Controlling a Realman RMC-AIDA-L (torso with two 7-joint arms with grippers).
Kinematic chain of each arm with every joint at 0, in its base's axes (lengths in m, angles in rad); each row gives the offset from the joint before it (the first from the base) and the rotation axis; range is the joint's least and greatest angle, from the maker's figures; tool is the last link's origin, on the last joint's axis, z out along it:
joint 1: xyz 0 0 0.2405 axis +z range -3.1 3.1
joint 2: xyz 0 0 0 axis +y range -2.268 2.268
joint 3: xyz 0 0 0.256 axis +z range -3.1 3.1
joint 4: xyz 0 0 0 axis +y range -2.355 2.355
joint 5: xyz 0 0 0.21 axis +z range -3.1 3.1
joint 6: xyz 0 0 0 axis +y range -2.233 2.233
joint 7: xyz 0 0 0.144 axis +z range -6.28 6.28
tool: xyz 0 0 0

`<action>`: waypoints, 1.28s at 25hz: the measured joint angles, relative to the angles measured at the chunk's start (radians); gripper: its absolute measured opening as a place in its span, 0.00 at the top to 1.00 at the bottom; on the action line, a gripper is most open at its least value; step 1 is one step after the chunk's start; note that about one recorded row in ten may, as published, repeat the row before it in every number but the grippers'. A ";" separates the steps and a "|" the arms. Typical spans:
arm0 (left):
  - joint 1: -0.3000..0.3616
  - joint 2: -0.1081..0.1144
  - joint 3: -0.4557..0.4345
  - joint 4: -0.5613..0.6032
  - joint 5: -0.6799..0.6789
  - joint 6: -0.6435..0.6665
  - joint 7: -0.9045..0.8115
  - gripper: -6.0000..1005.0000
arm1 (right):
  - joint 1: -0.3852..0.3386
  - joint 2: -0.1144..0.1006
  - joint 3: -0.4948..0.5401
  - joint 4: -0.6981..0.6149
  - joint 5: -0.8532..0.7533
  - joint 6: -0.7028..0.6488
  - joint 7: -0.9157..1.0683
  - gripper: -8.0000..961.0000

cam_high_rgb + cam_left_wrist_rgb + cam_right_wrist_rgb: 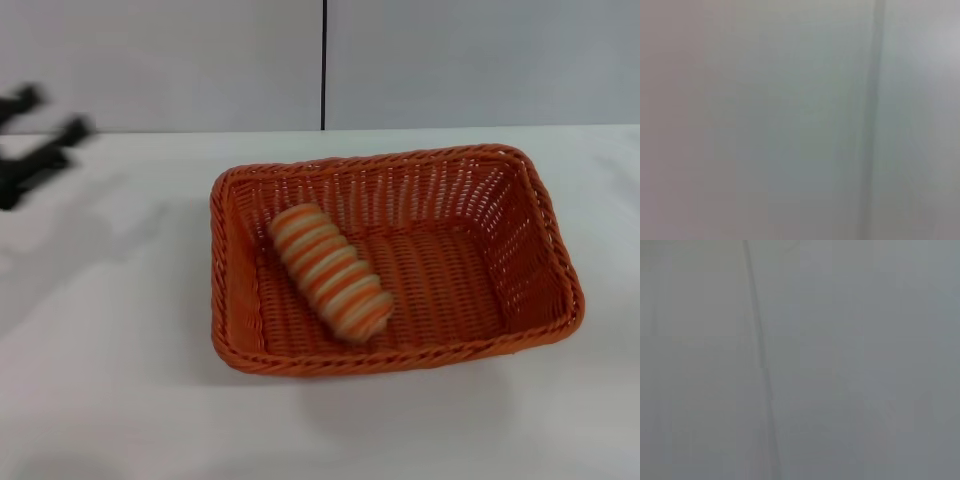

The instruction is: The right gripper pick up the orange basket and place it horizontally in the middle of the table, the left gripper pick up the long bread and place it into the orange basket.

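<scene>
Head view: the orange basket [545, 250] rests on the white table [120, 380], long side running across the view, roughly central and slightly toward the robot's right. The long bread [330, 272] lies inside it, on the basket floor in the half nearer the robot's left, set diagonally with one end toward the far left corner and the other toward the middle of the near wall. Nothing touches the loaf other than the basket.

The left gripper [42, 132] is at the far left edge of the view, above the rear part of the table, well apart from the basket and the bread. Its black fingers [70, 130] appear spread with a gap between them and nothing held, though the outline is blurred.

The right gripper does not appear in the head view.

Both wrist views show only a pale grey surface with a faint dark seam [875, 100]; no task item is visible in either.
</scene>
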 joint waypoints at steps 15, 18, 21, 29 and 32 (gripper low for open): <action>0.105 0.000 -0.417 -0.181 -0.015 0.097 0.221 0.19 | -0.036 0.005 0.331 0.517 0.197 -0.030 -0.472 0.29; 0.105 0.000 -0.417 -0.181 -0.015 0.097 0.221 0.19 | -0.035 0.003 0.355 0.548 0.200 -0.031 -0.508 0.29; 0.111 0.001 -0.461 -0.260 -0.014 0.102 0.280 0.19 | -0.031 0.002 0.358 0.558 0.198 -0.032 -0.532 0.29; 0.108 0.000 -0.461 -0.297 -0.010 0.109 0.288 0.19 | 0.009 0.001 0.348 0.564 0.192 -0.045 -0.569 0.29; 0.105 0.003 -0.459 -0.316 -0.010 0.134 0.269 0.19 | 0.034 -0.001 0.349 0.567 0.184 -0.082 -0.609 0.29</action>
